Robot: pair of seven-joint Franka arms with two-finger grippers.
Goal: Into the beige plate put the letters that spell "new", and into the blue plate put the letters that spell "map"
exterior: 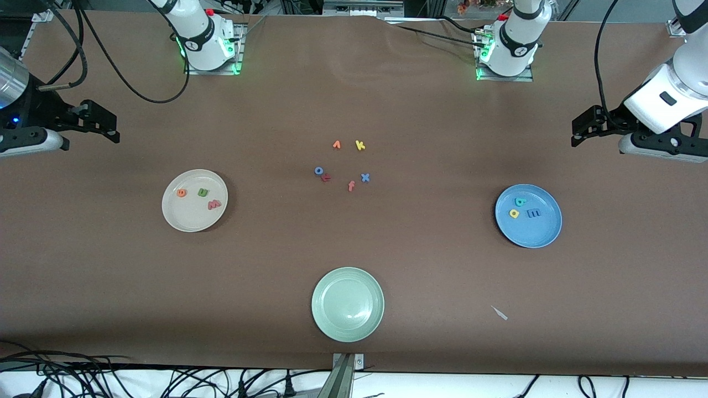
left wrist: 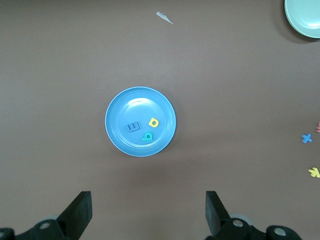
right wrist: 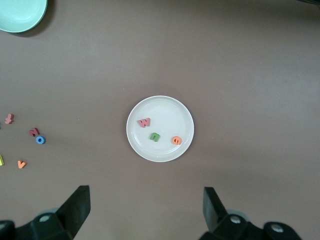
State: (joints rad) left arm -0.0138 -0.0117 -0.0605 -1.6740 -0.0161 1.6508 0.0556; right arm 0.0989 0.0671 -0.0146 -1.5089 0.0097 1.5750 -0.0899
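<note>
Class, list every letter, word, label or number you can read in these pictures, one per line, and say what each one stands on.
"e", "n", "w": foam letters in the beige plate.
"a", "p", "m": foam letters in the blue plate.
"k", "x", "o", "f": loose on the table.
Orange letter and dark red letter: cannot be read surely.
Round marks on the arm bases: too small to read.
Pale green plate: no text.

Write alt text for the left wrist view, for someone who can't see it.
The blue plate sits on a brown table holding a blue m, yellow a and teal p; the open left gripper hovers nearby.
</note>
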